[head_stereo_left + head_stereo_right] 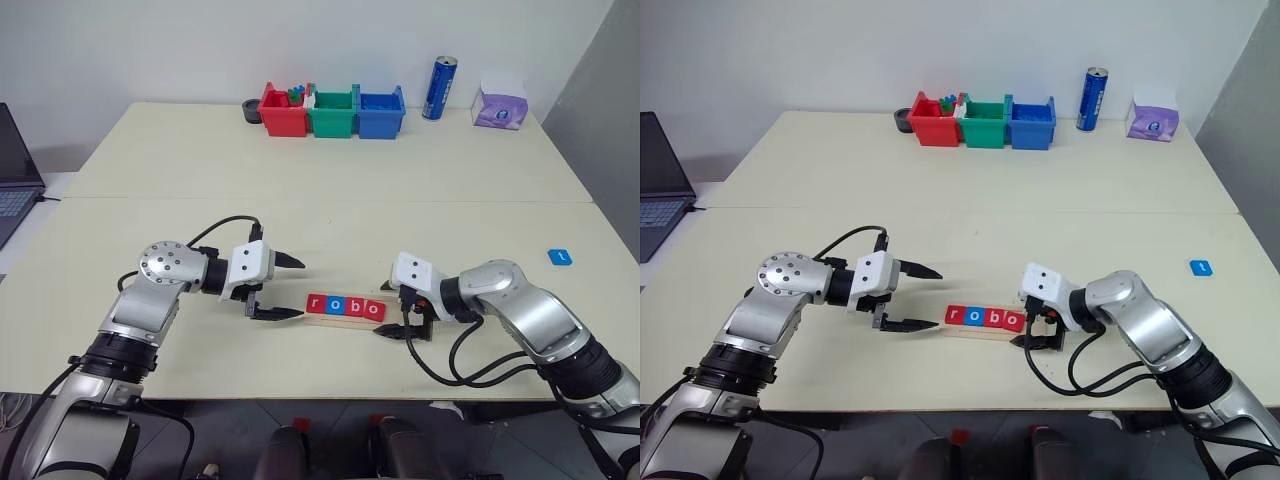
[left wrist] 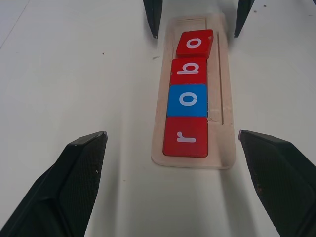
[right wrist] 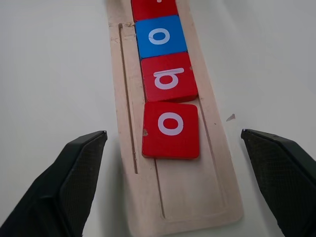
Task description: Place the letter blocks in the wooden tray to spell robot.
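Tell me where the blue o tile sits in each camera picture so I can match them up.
Left eye view: blue o tile, second from the left in the wooden tray, low centre.
Right eye view: low centre, same slot.
Left wrist view: centre, between the red r tile and the red b tile.
Right wrist view: upper centre, past the b.
Shared landmark: the tray's groove.

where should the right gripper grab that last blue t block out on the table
The blue t block lies flat and alone on the table, so come from straight above and pinch two opposite edges. The right gripper is open beside the wooden tray.
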Controlling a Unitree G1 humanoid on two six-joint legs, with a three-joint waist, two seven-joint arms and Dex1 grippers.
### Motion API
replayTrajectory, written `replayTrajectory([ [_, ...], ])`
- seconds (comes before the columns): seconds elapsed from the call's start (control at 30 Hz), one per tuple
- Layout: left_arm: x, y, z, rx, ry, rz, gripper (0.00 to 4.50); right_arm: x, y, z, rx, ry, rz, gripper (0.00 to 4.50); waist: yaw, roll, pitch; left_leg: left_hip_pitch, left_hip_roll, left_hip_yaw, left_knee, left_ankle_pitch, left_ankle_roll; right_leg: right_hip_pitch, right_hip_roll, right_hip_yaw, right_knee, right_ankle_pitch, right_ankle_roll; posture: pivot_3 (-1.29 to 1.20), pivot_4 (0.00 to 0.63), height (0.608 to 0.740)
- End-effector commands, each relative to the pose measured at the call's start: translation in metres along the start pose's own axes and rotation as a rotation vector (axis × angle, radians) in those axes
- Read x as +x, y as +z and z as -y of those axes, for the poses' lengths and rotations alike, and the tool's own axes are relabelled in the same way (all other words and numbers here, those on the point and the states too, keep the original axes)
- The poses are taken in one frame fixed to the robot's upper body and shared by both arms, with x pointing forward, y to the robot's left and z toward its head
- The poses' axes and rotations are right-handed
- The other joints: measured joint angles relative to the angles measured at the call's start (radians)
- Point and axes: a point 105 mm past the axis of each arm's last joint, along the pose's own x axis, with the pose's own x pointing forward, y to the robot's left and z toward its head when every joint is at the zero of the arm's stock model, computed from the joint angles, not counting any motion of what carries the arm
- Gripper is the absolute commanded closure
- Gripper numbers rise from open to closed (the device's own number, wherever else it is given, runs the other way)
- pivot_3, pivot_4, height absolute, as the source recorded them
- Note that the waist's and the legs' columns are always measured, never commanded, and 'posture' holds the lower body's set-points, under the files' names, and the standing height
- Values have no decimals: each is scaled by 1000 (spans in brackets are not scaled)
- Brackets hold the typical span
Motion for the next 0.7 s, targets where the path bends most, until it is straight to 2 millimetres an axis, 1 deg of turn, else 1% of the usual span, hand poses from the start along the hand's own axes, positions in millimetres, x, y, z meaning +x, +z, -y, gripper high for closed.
replayTrajectory([
  [0.03, -8, -4, -3, 14, 38, -3, 0, -19, 23, 0, -58, -35, 67, 29, 0, 0, 0, 0, 0, 0, 0, 0, 0, 0, 0, 0, 0, 0, 0, 0, 150, 740],
  [0.13, -9, -5, -3, 13, 45, -3, 0, -25, 22, -6, -66, -39, 73, 659, 0, 0, 0, 0, 0, 0, 0, 0, 0, 0, 0, 0, 0, 0, 0, 0, 150, 740],
  [0.17, -9, -6, -3, 11, 49, -4, 0, -25, 22, -10, -69, -42, 77, 988, 0, 0, 0, 0, 0, -1, 0, 0, 0, 0, 0, 0, 0, 0, 0, 0, 150, 740],
  [0.23, -9, -9, -4, 5, 61, -9, 0, -26, 21, -16, -74, -47, 85, 1674, 1, 0, 0, 0, 0, 0, 0, 0, 0, 0, 0, 0, 1, 0, 0, 0, 150, 740],
  [0.33, -10, -11, -4, -4, 72, -15, 0, -23, 17, -29, -82, -43, 85, 2824, 0, 0, 0, 0, 0, 0, 0, 0, 0, 0, 0, 0, 1, 0, 0, 0, 150, 740],
  [0.47, -8, -11, -4, -6, 76, -11, 0, -17, 10, -36, -71, -54, 77, 4302, 0, 0, 0, 0, 0, 0, 0, 0, 0, 0, 0, 0, 1, 0, 0, 0, 150, 740],
  [0.5, -7, -10, -5, -6, 77, -10, 0, -17, 10, -36, -68, -60, 82, 4478, 0, 0, 0, 0, 0, 0, 0, 0, 0, 0, 0, 0, 2, 0, 0, 0, 150, 740],
  [0.6, -7, -10, -5, -3, 80, -10, 0, -17, 11, -38, -59, -75, 97, 4478, 0, 0, 0, 0, 0, 0, 0, 0, 0, 0, 0, 0, 2, 0, 0, 0, 150, 740],
  [0.7, -7, -9, -5, -2, 81, -8, 0, -18, 8, -37, -40, -116, 94, 4478, 0, 0, 0, 0, 0, 0, 0, 0, 0, 0, 0, 0, 2, 0, 0, 0, 150, 740],
])
